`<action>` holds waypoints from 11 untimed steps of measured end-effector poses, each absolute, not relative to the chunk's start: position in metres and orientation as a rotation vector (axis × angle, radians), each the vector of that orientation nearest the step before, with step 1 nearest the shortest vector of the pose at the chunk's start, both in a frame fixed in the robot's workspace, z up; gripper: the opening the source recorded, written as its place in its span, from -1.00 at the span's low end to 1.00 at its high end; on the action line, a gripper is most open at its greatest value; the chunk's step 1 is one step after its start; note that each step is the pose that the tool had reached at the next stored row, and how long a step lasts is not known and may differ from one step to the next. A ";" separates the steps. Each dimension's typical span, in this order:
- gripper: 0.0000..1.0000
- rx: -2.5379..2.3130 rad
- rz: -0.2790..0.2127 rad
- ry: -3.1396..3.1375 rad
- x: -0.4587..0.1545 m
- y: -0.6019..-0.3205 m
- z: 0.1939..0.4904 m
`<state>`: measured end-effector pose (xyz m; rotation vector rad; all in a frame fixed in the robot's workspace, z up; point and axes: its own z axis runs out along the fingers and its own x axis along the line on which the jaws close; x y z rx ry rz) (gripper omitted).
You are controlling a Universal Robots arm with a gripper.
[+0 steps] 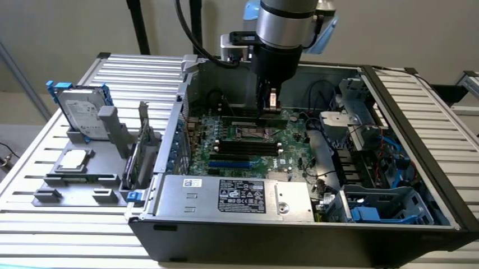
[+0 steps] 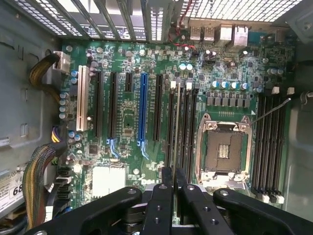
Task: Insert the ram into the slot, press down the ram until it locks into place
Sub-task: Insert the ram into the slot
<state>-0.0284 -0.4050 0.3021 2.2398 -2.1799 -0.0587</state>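
The black two-fingered hand on the silver arm hangs inside the open black metal computer case, which lies on its side on the ribbed silver table. In the wrist view the hand has its fingers pressed close together, with a thin dark line between them, and the ram is pinched there. The fingertips line up with the bank of long black memory slots beside the square metal processor socket. In the exterior view, a long thin dark-green strip that looks like the ram is held in the hand's fingertips, above the board. It is not seated. A second bank of four black slots sits on the socket's near side. On the exterior view's left, a silver hard drive stands upright in a grey holder.
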 end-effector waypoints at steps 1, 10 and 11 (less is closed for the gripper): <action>-0.73 2.240 -0.059 -2.180 -0.028 -0.405 0.300; -0.73 2.240 -0.059 -2.180 -0.028 -0.405 0.284; -0.73 2.240 -0.059 -2.180 -0.028 -0.405 0.282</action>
